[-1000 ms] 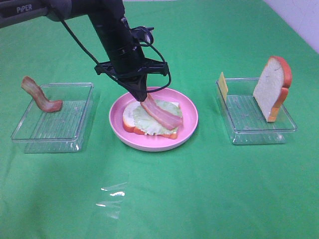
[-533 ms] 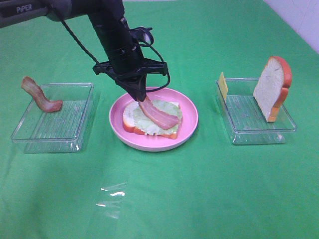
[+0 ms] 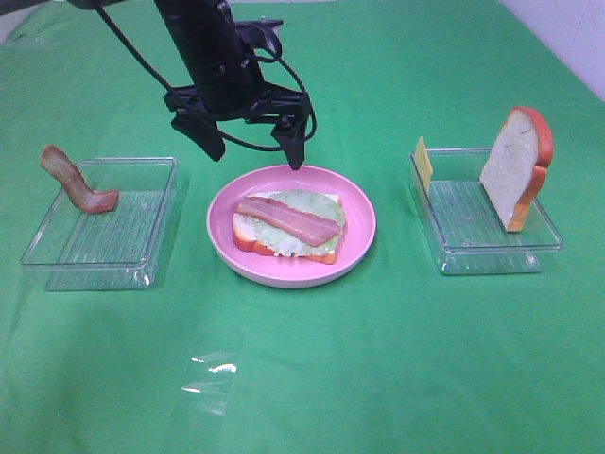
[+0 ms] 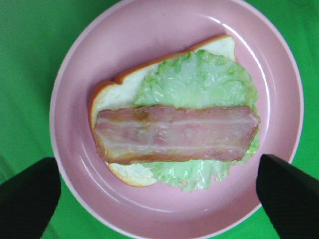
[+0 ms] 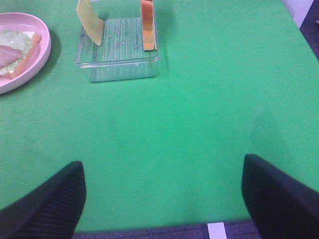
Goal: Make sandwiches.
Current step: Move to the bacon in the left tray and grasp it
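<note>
over the middle of the green table [image 3: 397, 359] hangs the left gripper [image 3: 255, 156], its jaws wide apart with nothing in them. just below it sits the pink plate [image 3: 363, 210], with a clear tray [image 3: 57, 257] at 9 o'clock and the other tray [image 3: 492, 257] at 3 o'clock. on the plate lie a bread slice [image 3: 244, 232], a lettuce leaf [image 3: 317, 248] and one bacon strip [image 3: 288, 219], flat on top. i think more bacon comes next. the second bacon strip [image 3: 77, 184] leans on the clear tray's wall at 9 o'clock from the left gripper, the nearer one, and its long way runs from 10 to 4 o'clock. the right gripper [image 5: 162, 167] is spread wide and empty too, on the side of the top bread [image 3: 515, 165] and the cheese square [image 3: 423, 163]. half a second ago the left jaws pinched the bacon strip's end. now they have let go and gone up.
</note>
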Controlling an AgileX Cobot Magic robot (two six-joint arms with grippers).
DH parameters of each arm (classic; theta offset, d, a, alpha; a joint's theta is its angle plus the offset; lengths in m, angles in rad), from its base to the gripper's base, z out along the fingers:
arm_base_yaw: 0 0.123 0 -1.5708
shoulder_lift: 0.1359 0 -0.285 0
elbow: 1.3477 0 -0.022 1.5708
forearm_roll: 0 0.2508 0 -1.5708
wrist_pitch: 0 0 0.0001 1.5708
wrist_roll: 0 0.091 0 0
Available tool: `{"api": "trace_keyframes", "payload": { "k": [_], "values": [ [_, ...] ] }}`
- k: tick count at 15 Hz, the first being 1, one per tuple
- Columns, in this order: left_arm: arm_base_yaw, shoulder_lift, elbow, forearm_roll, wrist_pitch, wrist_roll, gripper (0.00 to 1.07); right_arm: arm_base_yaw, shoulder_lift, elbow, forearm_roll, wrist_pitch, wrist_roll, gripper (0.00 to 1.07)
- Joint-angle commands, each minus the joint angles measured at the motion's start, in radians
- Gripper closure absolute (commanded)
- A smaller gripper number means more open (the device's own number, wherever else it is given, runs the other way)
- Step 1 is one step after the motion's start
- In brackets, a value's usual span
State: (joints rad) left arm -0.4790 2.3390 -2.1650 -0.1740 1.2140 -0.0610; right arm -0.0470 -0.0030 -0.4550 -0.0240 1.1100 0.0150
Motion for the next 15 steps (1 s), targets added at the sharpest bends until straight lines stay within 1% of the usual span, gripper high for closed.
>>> {"api": "trace_keyframes", "payload": {
  "k": [1,3,4,5,6,7,8,9,10,12,15],
  "values": [
    [0.009,-0.091,0.002,0.065,0.103,0.0,0.05,-0.001,-0.03,0.002,-0.001,-0.002,-0.003,0.25],
    [0.053,-0.186,0.04,0.125,0.103,0.005,0.06,-0.001,-0.03,0.002,-0.001,-0.002,-0.003,0.25],
    [0.122,-0.25,0.104,0.154,0.103,0.005,0.06,-0.001,-0.03,0.002,-0.001,-0.002,-0.003,0.25],
    [0.183,-0.284,0.152,0.164,0.103,0.009,0.06,-0.001,-0.03,0.002,-0.001,-0.002,-0.003,0.25],
    [0.241,-0.302,0.19,0.165,0.103,0.028,0.06,-0.001,-0.03,0.002,-0.001,-0.002,-0.003,0.25],
    [0.293,-0.306,0.21,0.162,0.103,0.028,0.06,-0.001,-0.03,0.002,-0.001,-0.002,-0.003,0.25],
    [0.34,-0.301,0.21,0.153,0.103,0.029,0.06,-0.001,-0.03,0.002,-0.001,-0.002,-0.003,0.25],
    [0.356,-0.299,0.209,0.148,0.102,0.035,0.06,-0.001,-0.03,0.002,-0.001,-0.002,-0.003,0.25],
    [0.391,-0.289,0.209,0.127,0.102,0.054,0.06,-0.001,-0.03,0.002,-0.001,-0.002,-0.003,0.25],
    [0.449,-0.243,0.209,0.09,0.1,0.071,0.06,-0.001,-0.03,0.002,-0.001,-0.002,-0.003,0.25],
    [0.446,-0.188,0.208,0.092,0.099,0.091,0.06,-0.001,-0.03,0.002,-0.001,-0.002,-0.003,0.25]
  ]
}}
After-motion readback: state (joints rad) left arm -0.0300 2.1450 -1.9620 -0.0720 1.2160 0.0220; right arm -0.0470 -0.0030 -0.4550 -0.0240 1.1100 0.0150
